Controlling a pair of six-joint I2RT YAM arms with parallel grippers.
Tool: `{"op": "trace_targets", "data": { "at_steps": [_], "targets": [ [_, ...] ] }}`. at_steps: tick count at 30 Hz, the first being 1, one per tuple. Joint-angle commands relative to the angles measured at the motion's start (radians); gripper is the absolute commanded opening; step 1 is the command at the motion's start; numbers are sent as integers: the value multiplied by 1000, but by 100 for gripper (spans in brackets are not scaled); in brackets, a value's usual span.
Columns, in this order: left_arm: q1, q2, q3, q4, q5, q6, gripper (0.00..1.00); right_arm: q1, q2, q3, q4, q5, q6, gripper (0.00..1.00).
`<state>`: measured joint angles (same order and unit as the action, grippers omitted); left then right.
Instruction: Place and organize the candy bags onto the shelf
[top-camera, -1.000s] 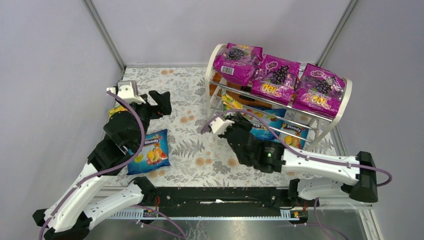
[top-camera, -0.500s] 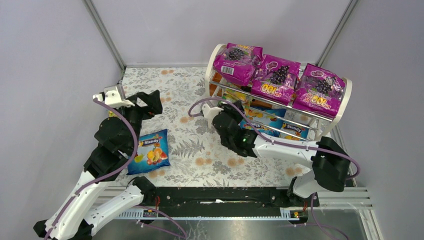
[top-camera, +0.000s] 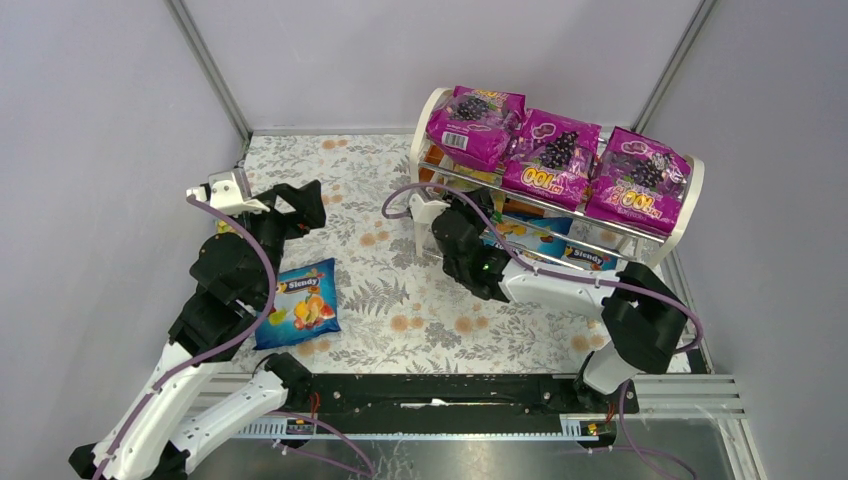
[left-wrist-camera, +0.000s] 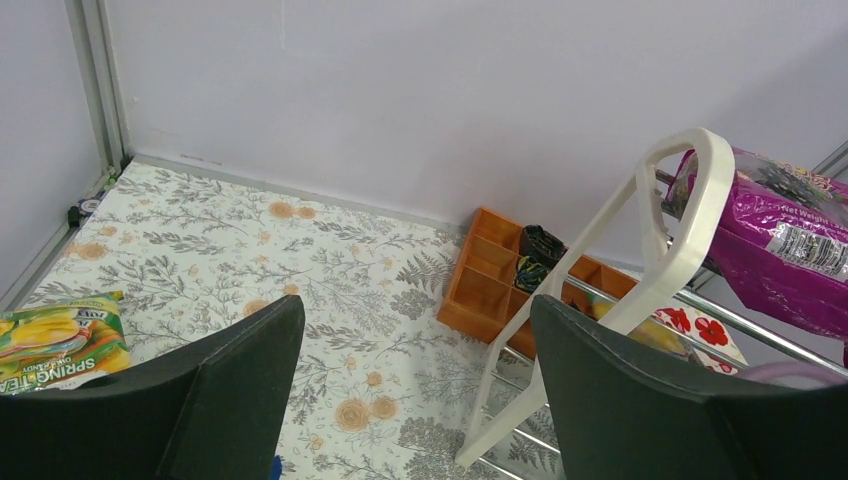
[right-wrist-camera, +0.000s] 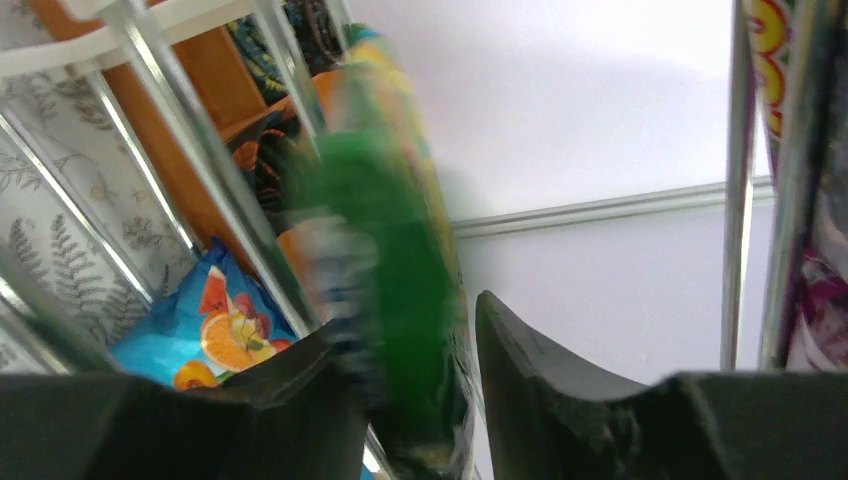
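The shelf (top-camera: 421, 140) stands at the back right with three magenta candy bags (top-camera: 552, 158) on its top tier and blue bags (top-camera: 585, 262) on a lower tier. My right gripper (top-camera: 465, 212) reaches into the shelf's left end at the middle tier. In the right wrist view my right gripper (right-wrist-camera: 405, 320) is opening around a blurred green-yellow bag (right-wrist-camera: 400, 250) standing upright among the rods, above a blue bag (right-wrist-camera: 215, 320). My left gripper (top-camera: 310, 203) is open and empty above the table, as the left wrist view (left-wrist-camera: 417, 305) shows. A blue Slendy bag (top-camera: 303, 303) lies on the table below it.
A green-yellow bag (left-wrist-camera: 55, 340) lies at the table's left edge, mostly hidden under my left arm in the top view. An orange wooden organizer (left-wrist-camera: 490, 285) sits behind the shelf's left end panel (left-wrist-camera: 660, 230). Walls close in the left, back and right.
My right gripper has moved down and back into the shelf's left end with the green-yellow bag, its elbow folding in. My left arm shifted left, then held still.
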<state>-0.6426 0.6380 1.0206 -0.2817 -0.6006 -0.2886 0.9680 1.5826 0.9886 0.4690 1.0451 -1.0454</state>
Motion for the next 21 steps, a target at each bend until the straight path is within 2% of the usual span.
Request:
{"op": "trace_targets", "data": {
  "at_steps": [1, 7, 10, 16, 21],
  "targets": [
    [14, 1, -7, 39, 32, -13, 88, -2, -30, 89, -273, -77, 212, 53],
    [30, 5, -10, 38, 55, -26, 88, -2, -110, 176, -611, -252, 477, 83],
    [36, 7, -8, 35, 66, -30, 88, -2, -131, 210, -709, -315, 544, 91],
    [43, 9, -10, 36, 74, -35, 88, -2, -175, 220, -793, -352, 605, 92],
    [46, 11, -13, 36, 83, -40, 88, -3, -219, 205, -802, -366, 646, 81]
  ]
}}
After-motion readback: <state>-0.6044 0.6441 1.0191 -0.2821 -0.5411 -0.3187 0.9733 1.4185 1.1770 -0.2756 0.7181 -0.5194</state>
